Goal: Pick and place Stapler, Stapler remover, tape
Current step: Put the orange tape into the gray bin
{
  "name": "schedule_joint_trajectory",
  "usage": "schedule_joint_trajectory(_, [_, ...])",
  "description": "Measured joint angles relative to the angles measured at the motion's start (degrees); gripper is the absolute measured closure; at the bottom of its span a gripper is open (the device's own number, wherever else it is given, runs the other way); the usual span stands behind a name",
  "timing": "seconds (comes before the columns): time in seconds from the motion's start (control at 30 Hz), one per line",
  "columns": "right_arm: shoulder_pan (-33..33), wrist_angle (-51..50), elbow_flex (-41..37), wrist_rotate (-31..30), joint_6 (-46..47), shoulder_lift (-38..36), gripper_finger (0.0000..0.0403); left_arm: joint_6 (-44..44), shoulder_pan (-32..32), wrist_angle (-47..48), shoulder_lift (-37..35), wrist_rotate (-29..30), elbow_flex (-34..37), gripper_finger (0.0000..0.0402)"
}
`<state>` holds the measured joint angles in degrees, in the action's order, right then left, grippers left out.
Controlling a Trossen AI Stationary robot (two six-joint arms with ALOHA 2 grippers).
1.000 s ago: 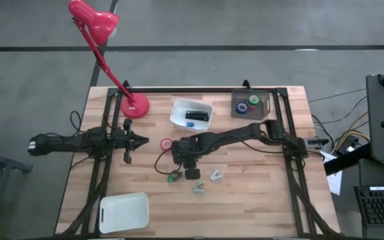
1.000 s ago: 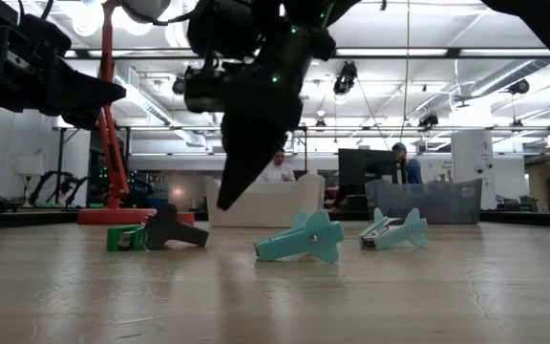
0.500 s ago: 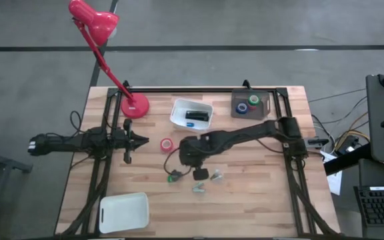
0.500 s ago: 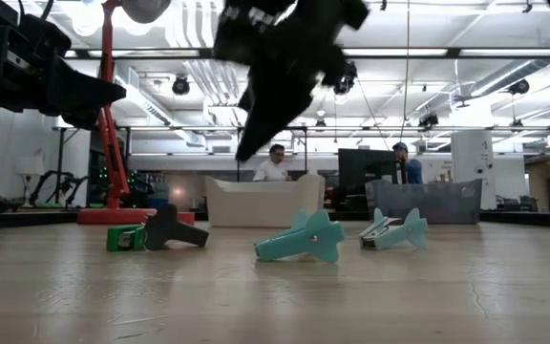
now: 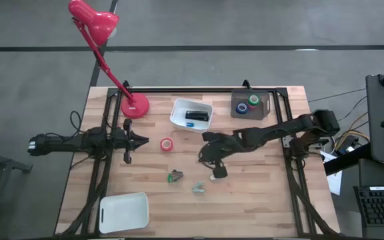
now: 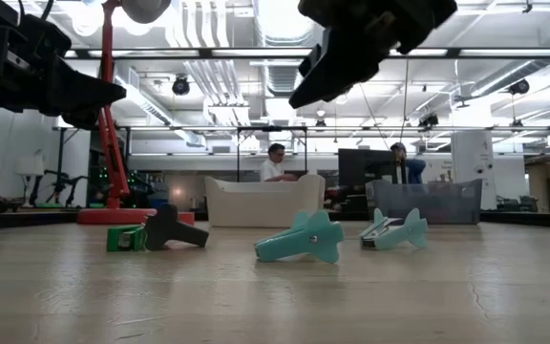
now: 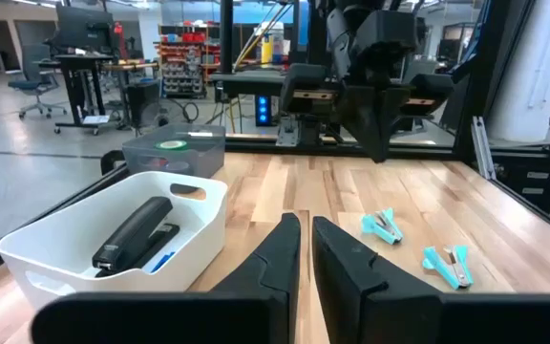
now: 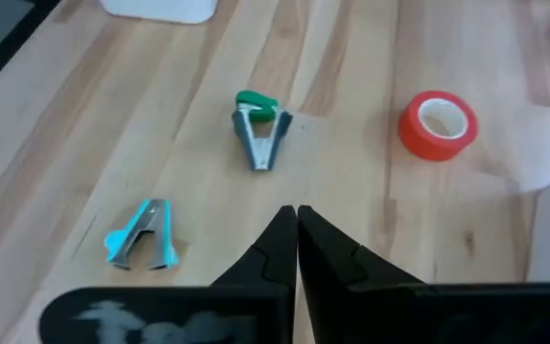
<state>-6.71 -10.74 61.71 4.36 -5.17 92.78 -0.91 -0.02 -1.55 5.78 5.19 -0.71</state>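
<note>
Now higher, rightward — right gripper (image 5: 207,155), closed, empty — staple removers (image 5: 174,176) untouched.

Two matte-black, multi-jointed arms with black cables looped along their links; the right end effector (image 8: 292,250) and left end effector (image 7: 301,260) each carry two tapered dark fingers.

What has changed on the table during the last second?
The right gripper rose from the table near the staple removers, drew back toward the right side and shut, holding nothing. The left gripper, the green staple remover, the two teal ones, the red tape and the stapler in its white bin stayed as they were.
</note>
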Motion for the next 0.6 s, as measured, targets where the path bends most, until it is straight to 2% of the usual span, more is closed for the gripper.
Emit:
schedule_joint_trajectory(0.13, [0.5, 5.0, -4.0, 0.0, -2.0, -2.5, 0.0394, 0.0, 0.0, -0.4, 0.0, 0.1, 0.0, 0.0364])
schedule_joint_trajectory(0.2, [0.5, 5.6, -5.2, 0.0, -3.2, -4.3, 0.0394, 0.4, 0.0, -3.4, 0.0, 2.1, 0.0, 0.0364])
schedule_joint_trajectory(0.37, [0.7, 5.6, -6.9, 0.1, -5.8, -10.1, 0.0394, -7.1, 0.0, -15.1, 0.0, 6.4, 0.0, 0.0364])
schedule_joint_trajectory(0.47, [1.4, 5.6, -8.1, 0.0, -6.9, -14.2, 0.0394, -16.3, 0.1, -20.5, 0.0, 7.7, 0.0, 0.0364])
schedule_joint_trajectory(0.6, [3.3, 5.4, -10.0, 0.1, -7.3, -19.2, 0.0394, -15.1, 0.4, -22.8, 1.3, 8.0, -0.5, 0.0368])
